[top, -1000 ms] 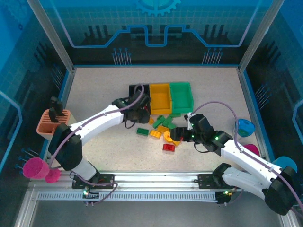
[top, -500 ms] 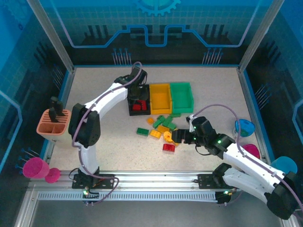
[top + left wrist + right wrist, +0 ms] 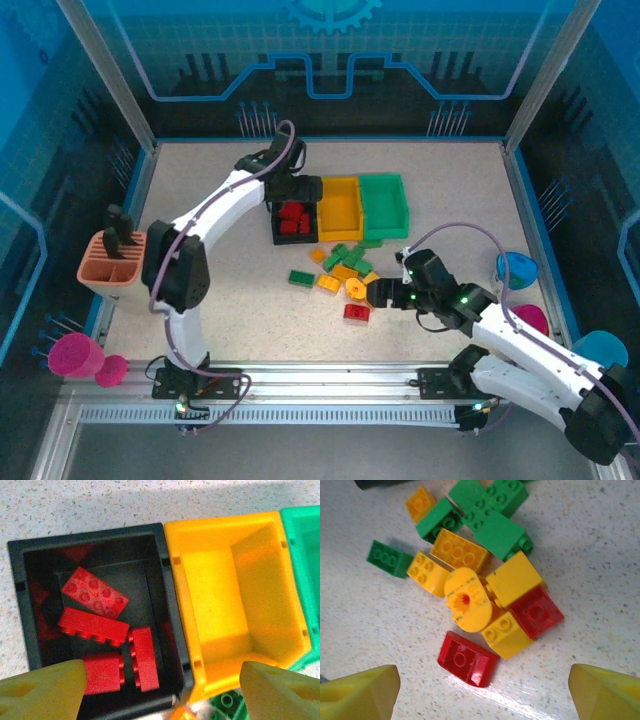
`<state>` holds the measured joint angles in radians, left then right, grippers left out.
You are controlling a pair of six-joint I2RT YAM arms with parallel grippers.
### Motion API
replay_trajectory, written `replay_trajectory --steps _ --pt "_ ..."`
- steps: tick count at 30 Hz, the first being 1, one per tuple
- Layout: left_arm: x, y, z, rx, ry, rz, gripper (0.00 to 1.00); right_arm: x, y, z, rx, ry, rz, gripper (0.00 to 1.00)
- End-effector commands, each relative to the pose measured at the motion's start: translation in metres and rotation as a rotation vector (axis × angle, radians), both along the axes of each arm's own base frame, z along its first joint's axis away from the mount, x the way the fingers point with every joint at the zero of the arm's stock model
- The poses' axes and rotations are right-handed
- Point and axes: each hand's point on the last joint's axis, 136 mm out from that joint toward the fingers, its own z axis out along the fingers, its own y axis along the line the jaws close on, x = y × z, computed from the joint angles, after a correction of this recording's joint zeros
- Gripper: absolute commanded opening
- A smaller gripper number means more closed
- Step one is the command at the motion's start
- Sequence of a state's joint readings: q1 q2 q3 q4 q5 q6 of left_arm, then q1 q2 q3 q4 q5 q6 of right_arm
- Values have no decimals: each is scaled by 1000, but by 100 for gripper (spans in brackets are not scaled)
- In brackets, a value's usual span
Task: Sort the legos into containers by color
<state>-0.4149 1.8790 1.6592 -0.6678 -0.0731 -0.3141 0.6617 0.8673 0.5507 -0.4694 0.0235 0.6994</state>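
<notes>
Left gripper (image 3: 160,692) hovering wide open over the black bin (image 3: 85,535)
Four red bricks (image 3: 95,592) are lying inside it; right gripper (image 3: 482,695), jaws apart too, is hanging over the mixed pile (image 3: 495,530) on the table (image 3: 600,540).

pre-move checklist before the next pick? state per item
1. Left gripper empty, jaws apart over the black bin: ok.
2. Black bin holds red legos alone: ok.
3. Right gripper open above the loose pile: ok.
4. Near red lego at the pile's edge, near side open: ok.
5. Second red lego clear of neighbours: not ok, it touches yellow legos.
6. Green bin contents: none.
</notes>
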Motion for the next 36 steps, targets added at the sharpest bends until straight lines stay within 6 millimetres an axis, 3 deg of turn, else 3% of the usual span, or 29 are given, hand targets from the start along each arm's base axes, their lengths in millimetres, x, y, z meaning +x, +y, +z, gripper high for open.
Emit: replay_trajectory --steps 1,7,17,23,32,34,36 --pt "-21 -2 46 -62 -92 -17 81 -6 -3 2 -63 16 15 88" --pt "-66 4 55 -91 -131 -29 81 -23 9 -14 -123 67 44 89" --pt "-123 14 31 -72 -102 -27 80 -27 33 -41 -200 157 -69 89" --pt "-142 27 14 -61 -78 0 80 -22 54 -46 -193 194 -121 91" --pt "-157 39 6 -54 -69 23 80 -18 51 -51 -317 237 -293 89" --pt "-159 39 4 -53 -64 25 80 -18 55 -51 -341 238 -308 86" --pt "-160 40 2 -54 -62 25 80 -19 57 -54 -359 246 -324 76"
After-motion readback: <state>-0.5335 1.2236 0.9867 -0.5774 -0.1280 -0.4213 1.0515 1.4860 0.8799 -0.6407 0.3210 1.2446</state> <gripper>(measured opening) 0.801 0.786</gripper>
